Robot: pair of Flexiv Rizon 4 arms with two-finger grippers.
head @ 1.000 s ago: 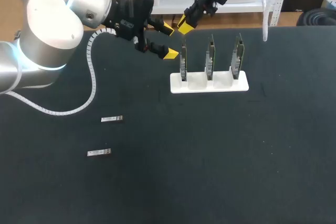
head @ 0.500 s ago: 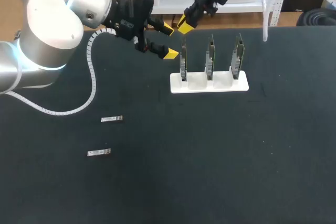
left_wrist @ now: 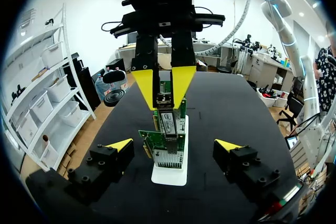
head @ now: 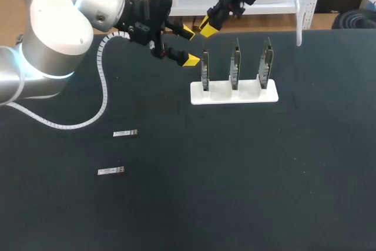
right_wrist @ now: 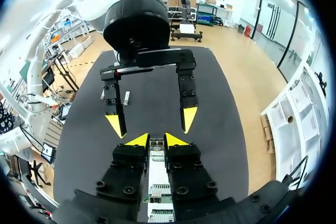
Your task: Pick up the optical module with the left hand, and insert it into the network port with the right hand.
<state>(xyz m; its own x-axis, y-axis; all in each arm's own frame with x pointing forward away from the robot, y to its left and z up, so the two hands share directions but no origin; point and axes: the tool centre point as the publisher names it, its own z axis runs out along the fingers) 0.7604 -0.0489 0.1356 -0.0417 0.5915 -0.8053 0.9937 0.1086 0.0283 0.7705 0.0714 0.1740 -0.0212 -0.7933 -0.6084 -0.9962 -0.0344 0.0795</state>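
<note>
– Nothing moved since a second ago?
– Confirmed. A loose module [head: 125,134] and a second loose module [head: 111,171] lie well apart from the white stand [head: 234,93]. My left gripper [head: 189,46] gapes empty; my right gripper [head: 205,26] is clamped on a module [left_wrist: 164,100] above the end card [head: 205,72].

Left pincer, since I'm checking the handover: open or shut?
Open. On the left pincer the yellow fingertips stand wide apart, touching nothing; an optical module sits in the right pincer.
</note>
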